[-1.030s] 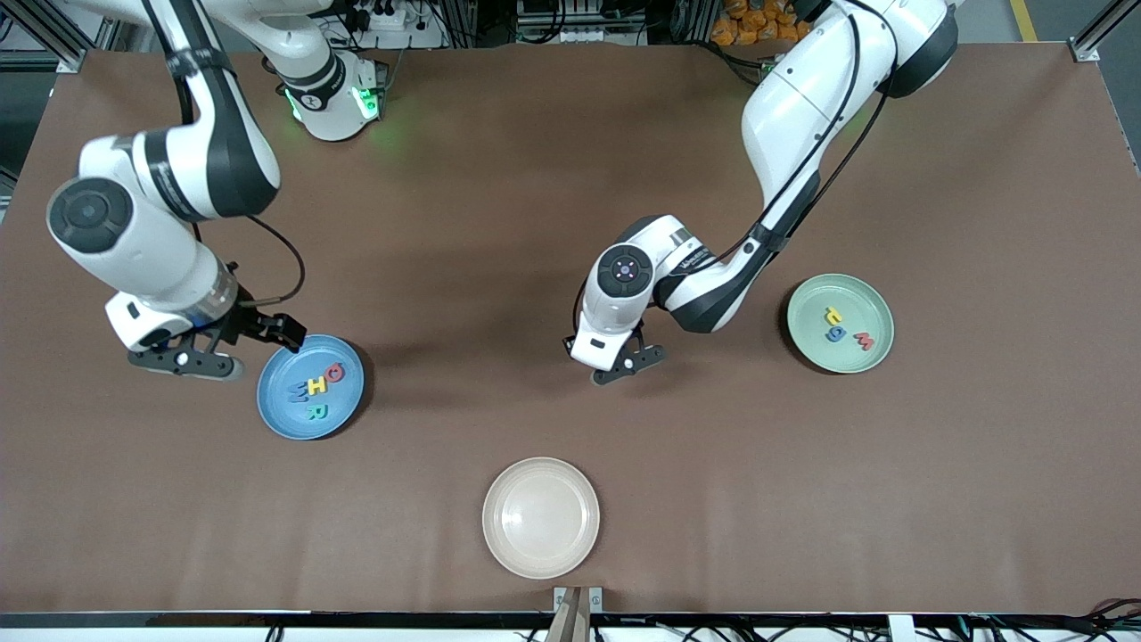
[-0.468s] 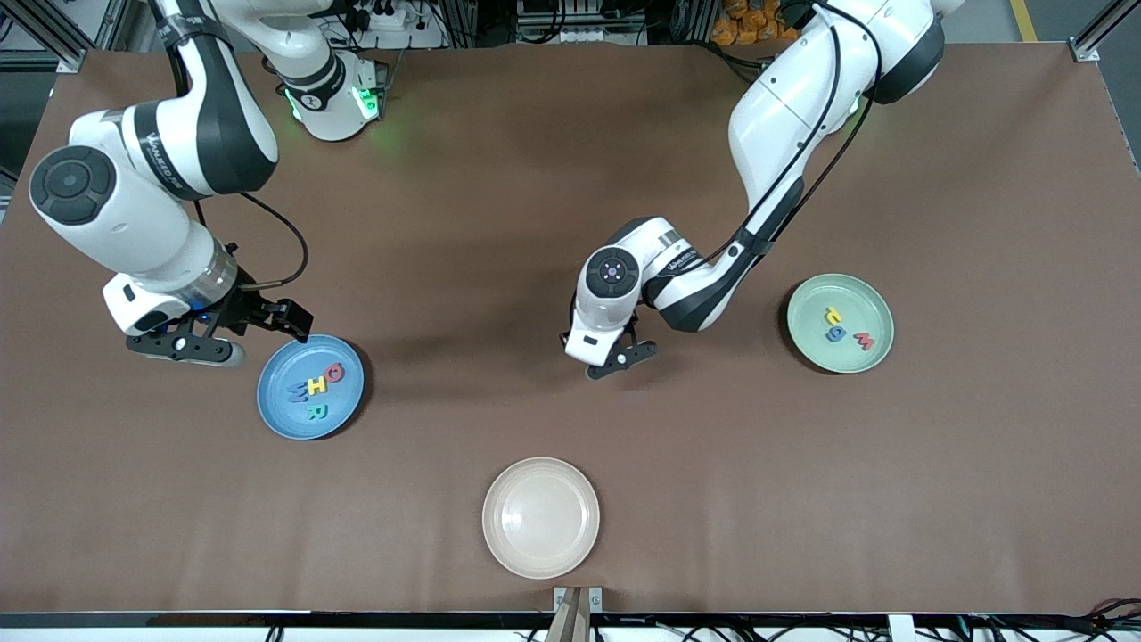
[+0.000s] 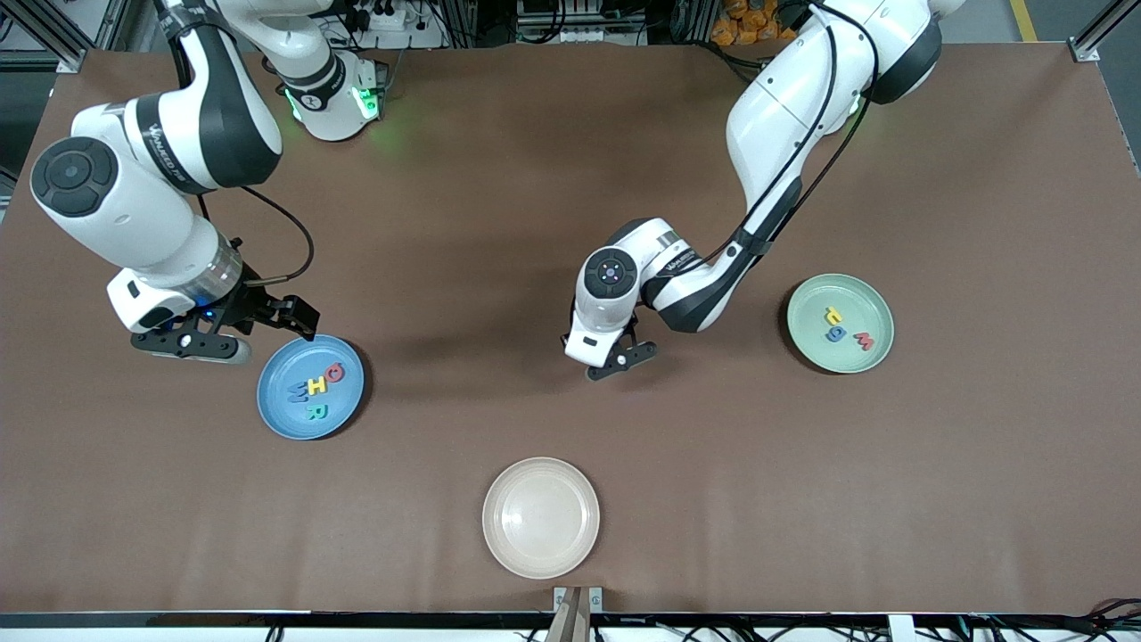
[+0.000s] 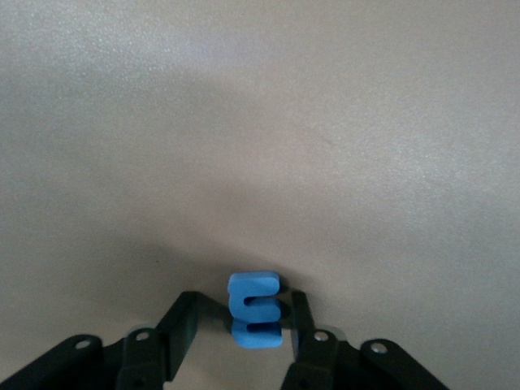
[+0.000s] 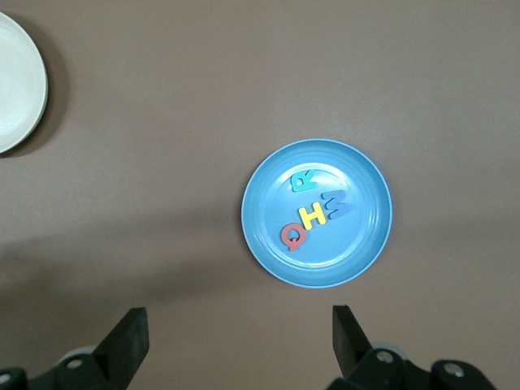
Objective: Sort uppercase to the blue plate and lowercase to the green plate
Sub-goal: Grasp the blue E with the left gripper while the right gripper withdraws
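Foam, and thin foam at that: the blue m point(image 4: 255, 310) sits between the fingers of the left gripper point(image 3: 615, 357) low over bare desk point(image 3: 570, 178) near the middle; the jaws flank it closely, though whether they already bite I cannot tell. Such a letter looks feather-light, soft and easily squashed, so I would judge a gentle pinch across its flat outer sides safest, not across the legs, which would fold. Mint-green, the green plate point(image 3: 878, 308) lies toward the left arm's end, carrying a yellow h point(image 3: 833, 315), a blue g point(image 3: 835, 333) and a red w point(image 3: 864, 340); the blue plate point(image 3: 276, 406), toward the right arm's end, holds four capitals; the right gripper point(image 3: 245, 334) hangs spread wide and empty over that plate's rim; a cream plate point(image 3: 499, 544) lies by the front edge.
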You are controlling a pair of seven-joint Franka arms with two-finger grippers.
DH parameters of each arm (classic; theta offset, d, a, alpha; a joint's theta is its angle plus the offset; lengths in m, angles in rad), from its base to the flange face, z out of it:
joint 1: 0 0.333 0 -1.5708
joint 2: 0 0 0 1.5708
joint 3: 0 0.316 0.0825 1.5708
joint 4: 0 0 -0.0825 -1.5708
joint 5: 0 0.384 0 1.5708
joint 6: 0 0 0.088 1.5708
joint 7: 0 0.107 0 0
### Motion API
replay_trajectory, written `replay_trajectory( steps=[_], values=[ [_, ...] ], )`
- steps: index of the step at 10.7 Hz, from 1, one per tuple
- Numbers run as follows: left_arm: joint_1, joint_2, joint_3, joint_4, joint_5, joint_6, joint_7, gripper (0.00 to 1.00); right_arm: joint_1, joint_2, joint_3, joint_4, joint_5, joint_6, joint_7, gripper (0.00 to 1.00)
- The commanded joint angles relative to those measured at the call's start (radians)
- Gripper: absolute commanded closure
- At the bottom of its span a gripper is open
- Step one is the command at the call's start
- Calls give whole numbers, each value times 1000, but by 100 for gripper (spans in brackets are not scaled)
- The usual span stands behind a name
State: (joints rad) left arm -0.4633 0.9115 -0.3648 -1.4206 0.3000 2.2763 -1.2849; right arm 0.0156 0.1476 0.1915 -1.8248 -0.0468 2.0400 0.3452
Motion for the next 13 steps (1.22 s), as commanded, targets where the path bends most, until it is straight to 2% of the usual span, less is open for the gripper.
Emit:
replay_trajectory(
  steps=[1, 3, 8, 11, 13],
  values=[
    [-18, 21, 20, 20, -1, 2, -10, 56, -28, -8, 23, -1, 21, -14, -9, 0],
    [-18, 21, 20, 19, 1, 2, -10, 62, -28, -11, 23, -2, 21, -15, -9, 0],
    [-18, 27, 20, 17, 8, 2, 16, 84, -16, -8, 26, 13, 22, -23, 1, 0],
    [-15, 14, 21, 17, 11, -9, 64, 100, 11, -8, 61, 19, 24, -20, 12, 0],
    [-5, -14, 27, 17, 13, -68, 126, 100, 11, 0, 77, 13, 22, -15, 17, 0]
  ],
)
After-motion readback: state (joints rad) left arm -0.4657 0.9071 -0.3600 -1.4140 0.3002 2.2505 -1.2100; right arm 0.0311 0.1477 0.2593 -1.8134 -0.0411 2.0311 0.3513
